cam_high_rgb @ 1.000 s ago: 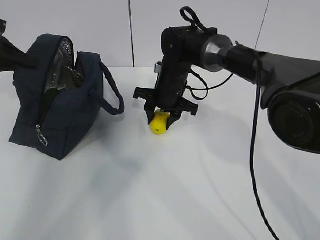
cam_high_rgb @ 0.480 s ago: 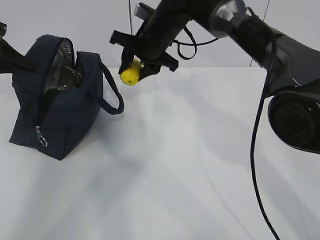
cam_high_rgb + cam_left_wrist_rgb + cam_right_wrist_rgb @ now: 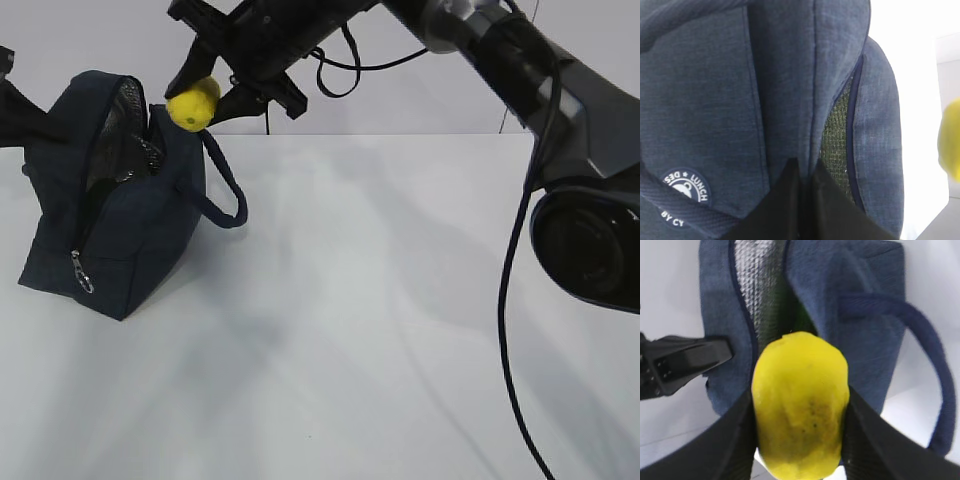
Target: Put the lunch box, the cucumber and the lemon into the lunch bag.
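The right gripper (image 3: 205, 95) clamps the bright yellow, faintly speckled lemon (image 3: 193, 105) between its jaws. Just below it gapes the navy lunch bag (image 3: 115, 225), whose fabric the closed left gripper (image 3: 802, 175) pinches.

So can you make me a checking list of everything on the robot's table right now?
Surface: plain white table, bare part shows only shadows.
Job's things: small bright yellow lemon held in the air above the open top of the dark navy fabric lunch bag; lunch box and cucumber not clearly visible.
Clutter: nothing seen.
Pincers: right pincer shut on the lemon; left pincer shut, pinching the bag's fabric.
Cables: black cable hanging along the right arm.
Surroundings: pale panelled wall.
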